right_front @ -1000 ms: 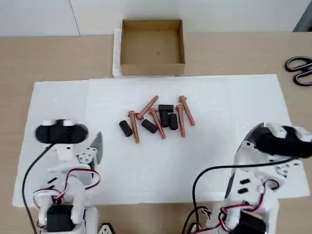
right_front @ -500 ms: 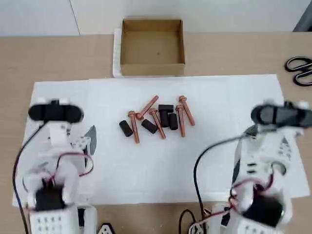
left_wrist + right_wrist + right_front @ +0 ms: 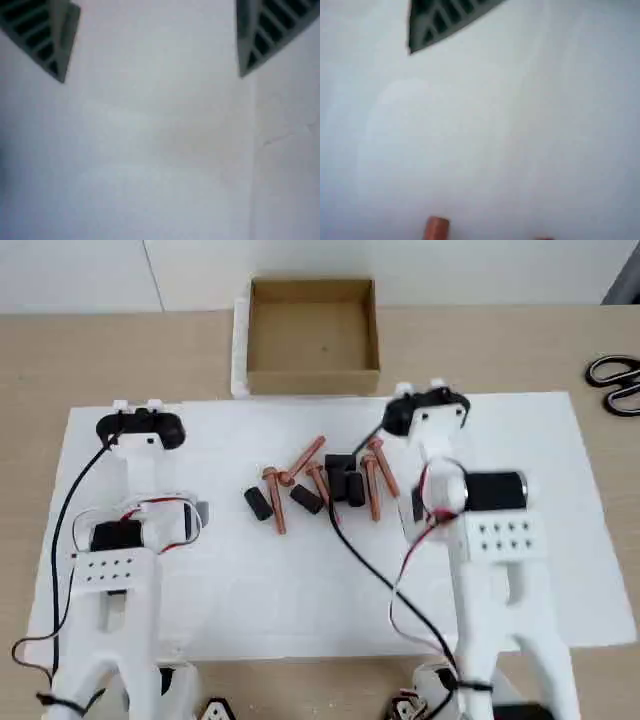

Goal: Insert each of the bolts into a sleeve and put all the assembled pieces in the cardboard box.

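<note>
Several copper bolts and short black sleeves lie mixed in a loose heap mid-table on the white paper. The open cardboard box stands behind them with nothing inside. My left arm stretches out over the paper left of the heap. Its gripper hangs open above bare paper, holding nothing. My right arm stretches out just right of the heap, close to the rightmost bolt. My right gripper hovers over the paper, with a copper bolt end at that view's edge.
Black scissors lie on the bare table at the far right. A white foam strip leans along the box's left side. The paper's near half lies open between the two arm bases.
Both arms rose from a folded pose near the front edge. They now stretch forward over the paper, the right one ending beside the heap. The bolts and sleeves have not moved.
</note>
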Controlling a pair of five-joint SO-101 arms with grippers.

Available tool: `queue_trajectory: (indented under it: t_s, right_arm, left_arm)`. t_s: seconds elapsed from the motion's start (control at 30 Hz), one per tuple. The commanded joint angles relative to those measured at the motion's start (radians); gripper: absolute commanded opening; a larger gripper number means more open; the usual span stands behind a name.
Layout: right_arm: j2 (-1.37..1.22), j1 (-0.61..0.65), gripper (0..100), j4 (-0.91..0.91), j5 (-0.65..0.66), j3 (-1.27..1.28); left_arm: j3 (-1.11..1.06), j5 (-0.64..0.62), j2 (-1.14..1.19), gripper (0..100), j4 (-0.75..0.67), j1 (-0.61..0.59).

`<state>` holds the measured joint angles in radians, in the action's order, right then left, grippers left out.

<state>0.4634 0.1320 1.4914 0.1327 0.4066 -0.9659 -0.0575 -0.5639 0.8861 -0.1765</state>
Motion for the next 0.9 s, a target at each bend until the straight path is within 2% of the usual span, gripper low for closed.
queue_trajectory:
  t_s: [0.0, 0.13, 0.3, 0.47, 0.63, 0.77, 0.87]
  right_arm:
    - [-0.084, 0.005, 15.9, -0.002, 0.009, -0.121]
    - [-0.196, 0.027, 15.9, -0.002, 0.011, -0.206]
    - [-0.378, 0.028, 15.8, 0.010, 0.015, -0.364]
    - [-0.568, 0.076, 15.8, 0.114, 0.017, -0.611]
    - [-0.731, 0.197, 15.8, 0.208, 0.014, -0.821]
    - [-0.792, 0.252, 15.8, 0.197, 0.015, -0.925]
    - [-0.806, 0.288, 15.8, 0.196, 0.015, -0.973]
  left_arm:
    - [0.047, -0.038, 0.038, 21, -0.061, 0.005]
    - [0.042, -0.037, 0.083, 21, -0.077, 0.072]
    - [-0.027, -0.037, 0.083, 21, -0.183, 0.138]
    - [-0.067, -0.032, 0.023, 21, -0.189, 0.138]
    - [-0.085, -0.031, -0.011, 21, -0.190, 0.137]
    - [-0.079, -0.044, -0.012, 21, -0.190, 0.063]
    - [-0.074, -0.115, -0.012, 21, -0.193, 0.014]
